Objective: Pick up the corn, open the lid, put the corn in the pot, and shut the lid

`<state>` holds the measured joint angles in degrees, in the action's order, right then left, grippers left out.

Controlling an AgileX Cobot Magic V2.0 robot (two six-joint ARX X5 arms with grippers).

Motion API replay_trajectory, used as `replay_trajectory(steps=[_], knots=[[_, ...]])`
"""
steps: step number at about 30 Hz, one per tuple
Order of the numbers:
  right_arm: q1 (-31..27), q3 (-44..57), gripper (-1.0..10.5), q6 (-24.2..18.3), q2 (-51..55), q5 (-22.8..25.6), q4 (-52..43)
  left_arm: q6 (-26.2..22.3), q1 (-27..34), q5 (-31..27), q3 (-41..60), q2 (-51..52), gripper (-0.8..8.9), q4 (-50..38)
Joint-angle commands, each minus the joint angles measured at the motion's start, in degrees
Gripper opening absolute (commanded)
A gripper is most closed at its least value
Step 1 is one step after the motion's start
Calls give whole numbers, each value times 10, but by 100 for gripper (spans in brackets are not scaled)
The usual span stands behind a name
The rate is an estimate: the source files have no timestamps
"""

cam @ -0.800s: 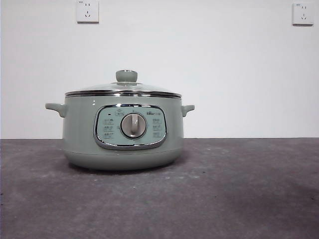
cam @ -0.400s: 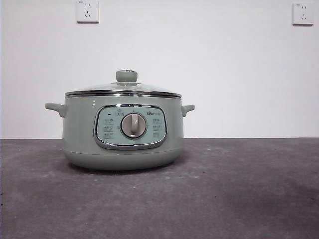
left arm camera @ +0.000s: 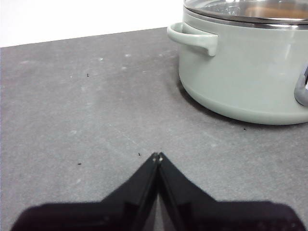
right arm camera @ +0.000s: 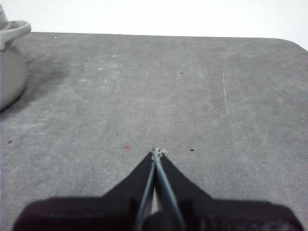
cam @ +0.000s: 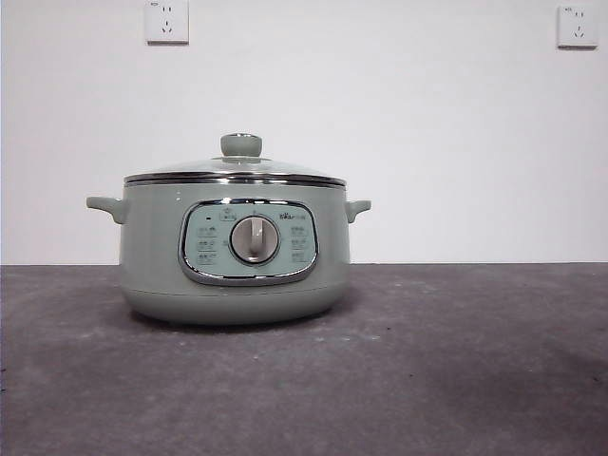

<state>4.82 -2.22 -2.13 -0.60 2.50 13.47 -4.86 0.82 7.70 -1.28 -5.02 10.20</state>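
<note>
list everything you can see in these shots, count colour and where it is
pot: 1, sage green with a chrome-framed panel and silver dial, standing on the table left of centre in the front view
lid: 1, clear glass with a metal rim and green knob, seated on the pot
table: 1, dark grey, under the pot
wall sockets: 2, white, high on the white wall behind, one near each top corner
corn: 1, orange, in the pot, seen dimly through the lid
left gripper: 1, black, jaws shut, over bare table near the pot's side handle
right gripper: 1, black, jaws shut, over bare table with the pot's other handle off to one side
</note>
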Motion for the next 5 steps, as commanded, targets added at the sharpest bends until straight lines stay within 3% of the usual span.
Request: replay_trajectory(steps=[1, 5], knots=[[0, 5, 1, 6, 1, -2, -7, 3, 2, 2, 5, 0, -4, -4], [0, 5, 1, 6, 1, -2, -7, 3, 2, 2, 5, 0, -4, -4]])
